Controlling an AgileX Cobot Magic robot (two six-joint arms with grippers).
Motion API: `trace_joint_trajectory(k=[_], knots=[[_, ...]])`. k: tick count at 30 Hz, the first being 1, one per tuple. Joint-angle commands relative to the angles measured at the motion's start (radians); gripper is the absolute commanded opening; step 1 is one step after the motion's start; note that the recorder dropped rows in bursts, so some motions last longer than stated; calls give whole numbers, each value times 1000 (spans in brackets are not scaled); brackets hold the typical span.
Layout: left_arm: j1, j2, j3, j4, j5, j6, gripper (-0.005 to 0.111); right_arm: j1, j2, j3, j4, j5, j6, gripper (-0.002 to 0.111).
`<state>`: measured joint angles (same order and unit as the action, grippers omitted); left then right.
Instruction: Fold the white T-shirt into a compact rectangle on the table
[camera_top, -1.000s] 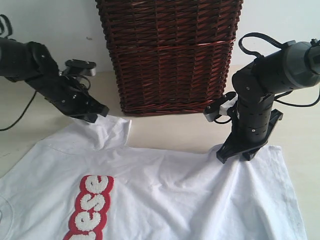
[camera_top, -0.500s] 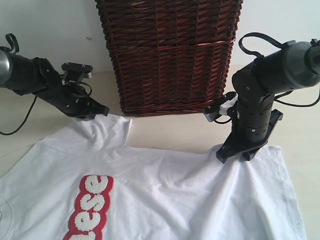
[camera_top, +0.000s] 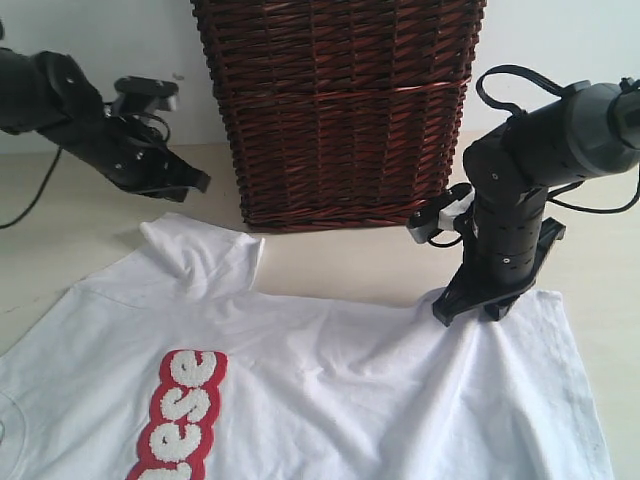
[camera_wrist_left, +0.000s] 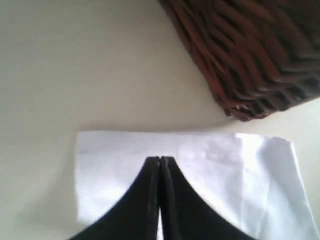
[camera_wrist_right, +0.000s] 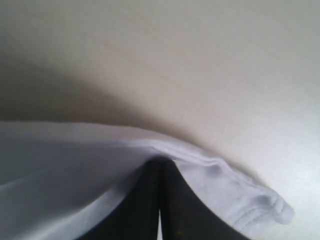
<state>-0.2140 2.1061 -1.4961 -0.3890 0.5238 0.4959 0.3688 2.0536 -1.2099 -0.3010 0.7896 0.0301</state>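
left of the basket (camera_top: 340, 110), the left arm (camera_top: 85, 125) is matte black and blocky, dotted with small pale screws, with a grey camera mount (camera_top: 145, 92) and a thin black cable (camera_top: 35, 198). right of the basket, the right arm (camera_top: 510, 225) is black too, with a grey cylindrical joint (camera_top: 600, 115), a looping cable, a silver-white camera (camera_top: 440, 215) and rows of tiny screws. the left gripper (camera_wrist_left: 160, 162) and right gripper (camera_wrist_right: 160, 165) have black wedge-shaped fingers.

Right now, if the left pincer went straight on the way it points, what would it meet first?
Probably the sleeve of the white T-shirt below the left pincer, else the table beside it; depth unclear.
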Motion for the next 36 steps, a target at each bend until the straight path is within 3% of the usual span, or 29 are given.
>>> trace_joint_trajectory(k=[1,8,17,21,26,31,36], knots=[[37,-75,101,7,-9,-78,0,-5,-20,-19,13,-18,0,0],[15,-102,267,-18,-18,-90,0,1,-130,-24,156,-38,-56,0],[-24,-106,377,10,6,-86,0,4,-186,-19,377,28,-187,0],[-5,-106,379,58,-1,-136,0,4,-167,20,295,118,-168,0],[49,-106,379,272,65,-349,0,-32,-160,105,66,148,30,0],[78,-106,384,290,79,-385,0,-109,-120,155,84,63,51,0],[78,-106,396,290,92,-385,0,-116,-80,155,108,-30,51,0]])
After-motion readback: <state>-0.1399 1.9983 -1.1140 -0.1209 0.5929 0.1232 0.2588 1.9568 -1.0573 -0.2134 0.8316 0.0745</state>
